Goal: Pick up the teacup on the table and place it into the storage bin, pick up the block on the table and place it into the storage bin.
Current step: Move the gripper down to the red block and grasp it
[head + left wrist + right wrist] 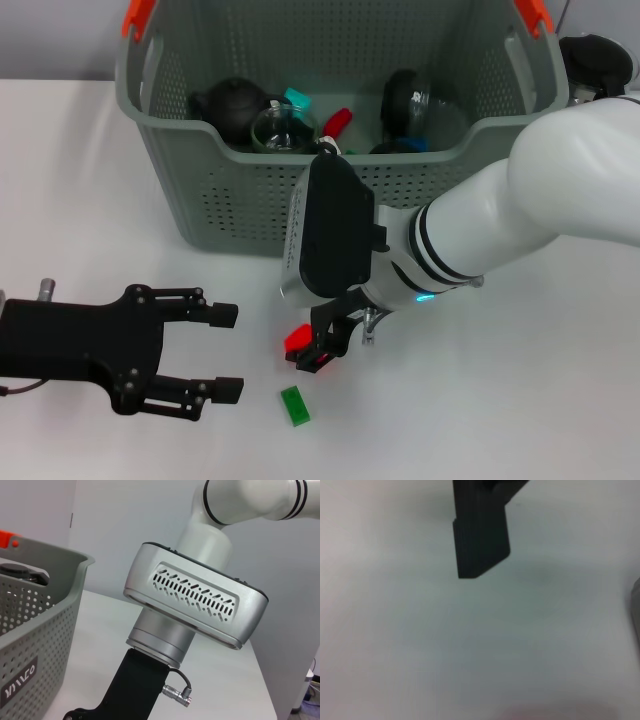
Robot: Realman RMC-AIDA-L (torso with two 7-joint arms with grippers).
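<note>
The grey-green perforated storage bin (225, 200) stands at the back middle of the white table; it also shows in the left wrist view (35, 640). A clear glass cup (283, 130) lies inside it among other items. No teacup stands on the table. A red block (297, 339) lies on the table in front of the bin. My right gripper (322, 346) is down at it, open, its black fingers (480, 535) beside the block. A green block (295, 405) lies just in front. My left gripper (225, 350) is open and empty at the front left.
Inside the bin are a black teapot (232, 105), a dark round object (405, 100) and small red and teal pieces. My right arm's white forearm (520, 210) crosses in front of the bin's right corner; its wrist housing (195, 600) fills the left wrist view.
</note>
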